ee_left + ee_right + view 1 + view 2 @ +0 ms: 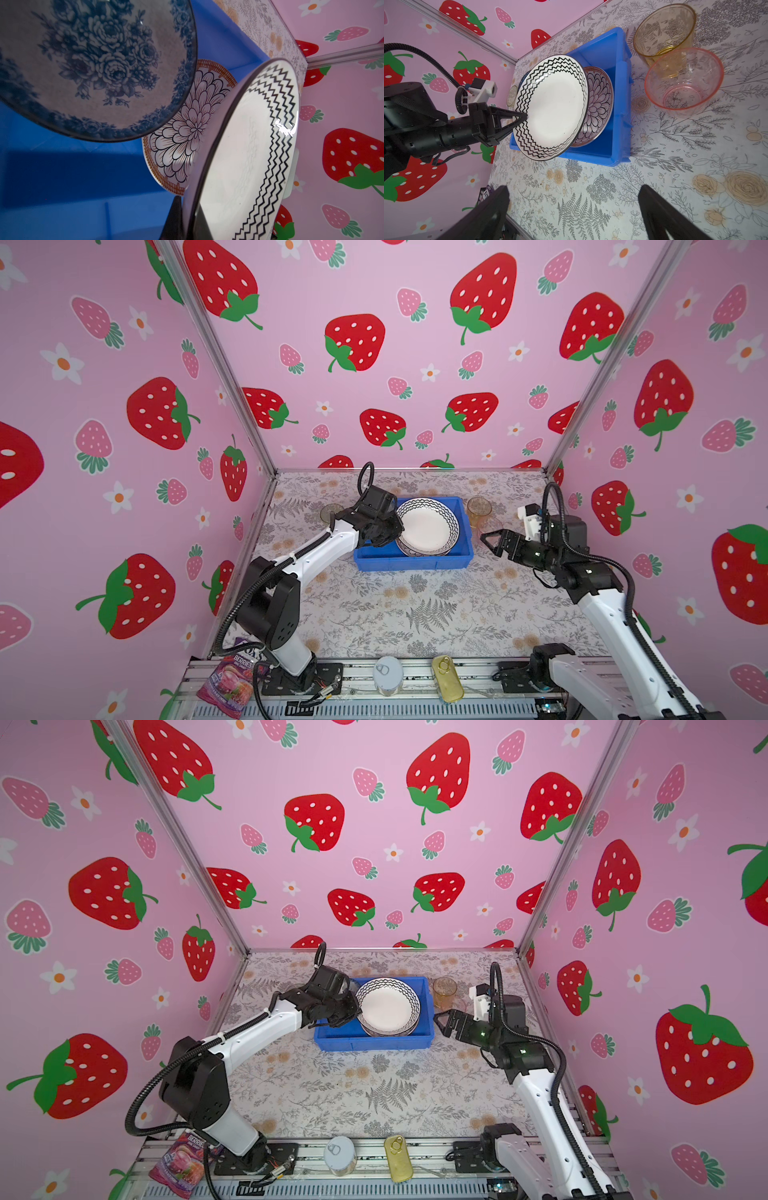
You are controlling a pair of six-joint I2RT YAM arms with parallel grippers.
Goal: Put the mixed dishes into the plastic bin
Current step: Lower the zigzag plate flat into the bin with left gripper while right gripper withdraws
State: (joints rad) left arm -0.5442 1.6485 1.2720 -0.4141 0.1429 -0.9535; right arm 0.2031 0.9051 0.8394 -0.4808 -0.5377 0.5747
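the white plate (428,531) is held tilted over the bin (411,563), mid-frame, pinched by the left gripper (388,535). the right gripper (488,542) is spread wide, empty. next it should be laid flat and freed.

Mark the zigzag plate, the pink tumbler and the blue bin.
zigzag plate (554,108), right wrist view, white centre.
pink tumbler (695,83), right wrist view, inner wall.
blue bin (623,124), right wrist view, side wall.
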